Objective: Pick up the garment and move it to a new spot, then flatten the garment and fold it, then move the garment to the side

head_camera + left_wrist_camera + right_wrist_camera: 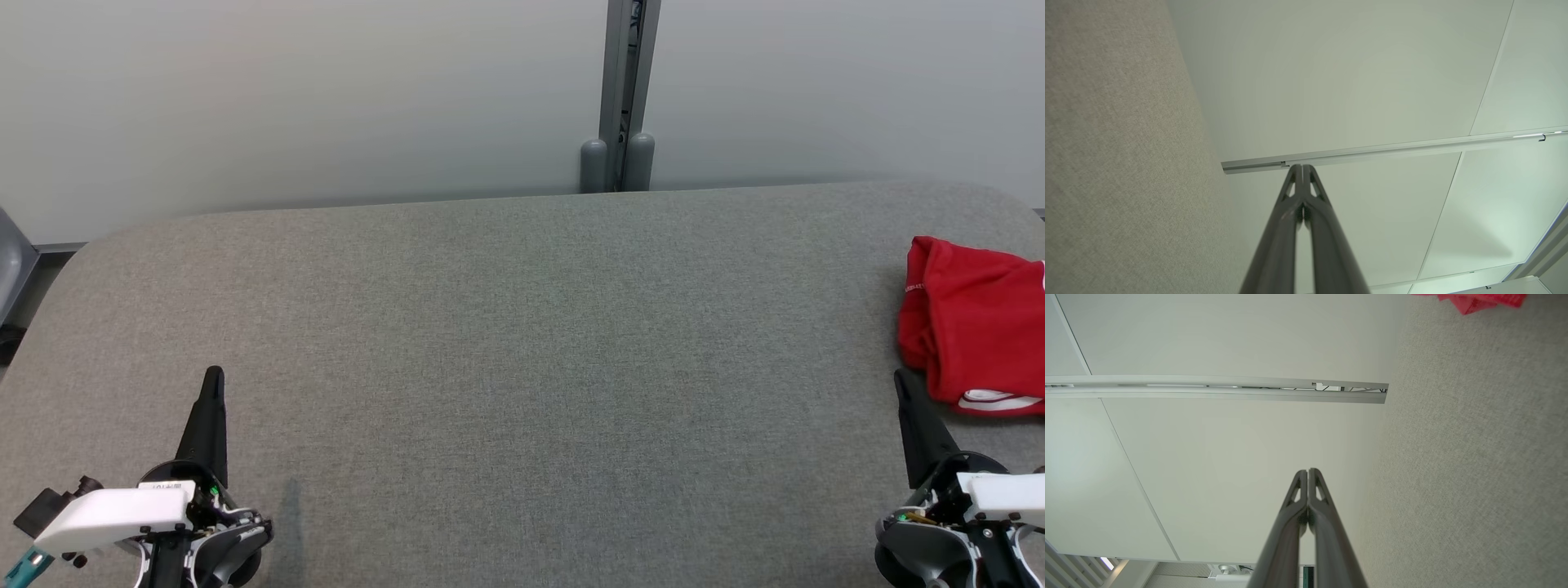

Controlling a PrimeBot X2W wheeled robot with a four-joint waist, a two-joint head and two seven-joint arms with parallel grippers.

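Note:
A folded red garment [976,322] with white trim lies at the right edge of the grey fabric table [506,343], partly cut off by the head view's border. A corner of the garment [1474,300] shows at the top of the right wrist view. My right gripper [900,377] is shut and empty, its tip just left of and below the garment, apart from it. Far to the left, near the front edge, my left gripper [214,373] is shut and holds nothing. In both wrist views the fingers [1301,168] [1307,471] meet at their tips.
A pale wall panel with a grey vertical post [624,98] stands behind the table's far edge. The table's corners are rounded, and a dark object [8,269] sits off the left end. The wide grey surface stretches between my two grippers.

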